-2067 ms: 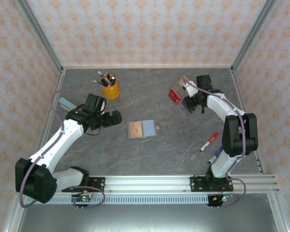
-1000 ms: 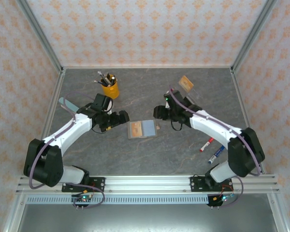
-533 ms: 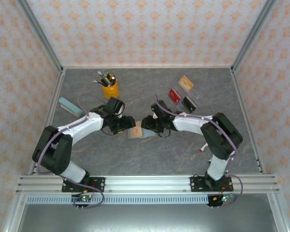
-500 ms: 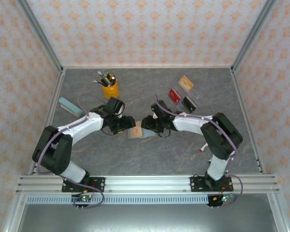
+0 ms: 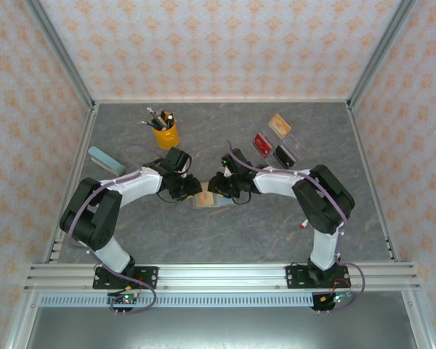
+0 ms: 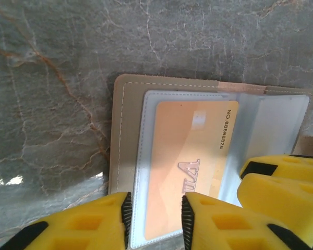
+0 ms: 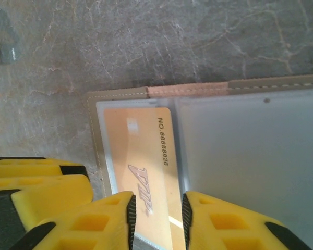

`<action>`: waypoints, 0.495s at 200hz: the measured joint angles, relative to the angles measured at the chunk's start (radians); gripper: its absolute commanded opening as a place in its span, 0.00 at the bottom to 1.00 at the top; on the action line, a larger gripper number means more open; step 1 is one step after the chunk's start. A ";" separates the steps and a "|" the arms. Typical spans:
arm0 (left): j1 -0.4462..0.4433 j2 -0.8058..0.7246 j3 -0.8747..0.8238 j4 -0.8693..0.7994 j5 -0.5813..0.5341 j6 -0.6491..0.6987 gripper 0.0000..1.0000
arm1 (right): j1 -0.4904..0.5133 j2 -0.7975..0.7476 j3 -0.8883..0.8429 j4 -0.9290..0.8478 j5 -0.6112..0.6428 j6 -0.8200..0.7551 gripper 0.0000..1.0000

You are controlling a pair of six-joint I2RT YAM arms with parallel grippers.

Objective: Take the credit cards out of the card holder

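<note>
Mid-frame, left gripper [image 6: 155, 221] and right gripper [image 7: 158, 221], narrowly parted and empty, crowded one tan-orange plastic card [image 6: 188, 156] in the olive-tan card holder [image 6: 125, 135]; they might collide.

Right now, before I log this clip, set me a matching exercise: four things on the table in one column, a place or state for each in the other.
Things:
1. yellow cup
2. light-blue block
3. card holder
4. red card

Places or states:
A. lying open at mid-table
B. by the left wall
C. holds pens
D. far right, next to a black card

Pairs: 1-C, 2-B, 3-A, 4-D
</note>
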 measured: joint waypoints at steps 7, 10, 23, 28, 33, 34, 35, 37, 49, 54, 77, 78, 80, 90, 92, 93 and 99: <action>0.000 0.005 0.000 0.005 0.003 0.000 0.25 | 0.000 0.005 0.005 -0.001 -0.003 -0.001 0.28; 0.000 0.007 0.000 0.008 0.004 -0.002 0.24 | 0.000 0.008 0.006 -0.001 -0.004 -0.004 0.28; 0.000 0.017 0.000 0.017 0.009 -0.004 0.22 | 0.000 0.019 0.013 -0.003 -0.008 -0.007 0.28; 0.000 0.021 0.000 0.019 0.010 -0.004 0.22 | 0.000 0.023 0.014 -0.004 -0.008 -0.008 0.28; 0.000 0.025 0.000 0.019 0.010 -0.006 0.21 | 0.000 0.026 0.014 -0.005 -0.008 -0.008 0.28; 0.000 0.027 0.000 0.020 0.010 -0.006 0.21 | 0.000 0.026 0.014 -0.005 -0.008 -0.008 0.28; 0.000 0.027 0.000 0.020 0.010 -0.006 0.21 | 0.000 0.027 0.014 -0.005 -0.008 -0.009 0.28; 0.000 0.029 0.000 0.021 0.010 -0.007 0.20 | 0.000 0.028 0.014 -0.006 -0.008 -0.010 0.28; 0.000 0.038 0.000 0.023 0.011 -0.007 0.19 | 0.000 0.033 0.014 -0.010 -0.008 -0.012 0.28; 0.000 0.041 0.000 0.023 0.011 -0.007 0.19 | 0.000 0.034 0.015 -0.011 -0.008 -0.015 0.28; 0.000 0.046 0.000 0.024 0.010 -0.008 0.16 | 0.000 0.034 0.016 -0.013 -0.008 -0.020 0.27; 0.000 0.046 0.000 0.024 0.011 -0.008 0.16 | 0.000 0.034 0.016 -0.013 -0.007 -0.020 0.27; 0.000 0.046 0.000 0.024 0.010 -0.008 0.16 | 0.000 0.034 0.016 -0.014 -0.007 -0.021 0.27; 0.000 0.046 -0.001 0.024 0.009 -0.011 0.14 | 0.000 0.036 0.017 -0.015 -0.008 -0.024 0.27; 0.000 0.046 -0.001 0.024 0.008 -0.011 0.14 | 0.000 0.037 0.017 -0.015 -0.008 -0.025 0.27; 0.000 0.046 -0.001 0.024 0.008 -0.010 0.14 | 0.000 0.038 0.018 -0.015 -0.008 -0.026 0.27; 0.000 0.048 -0.003 0.024 0.006 -0.013 0.13 | 0.000 0.041 0.020 -0.015 -0.010 -0.026 0.27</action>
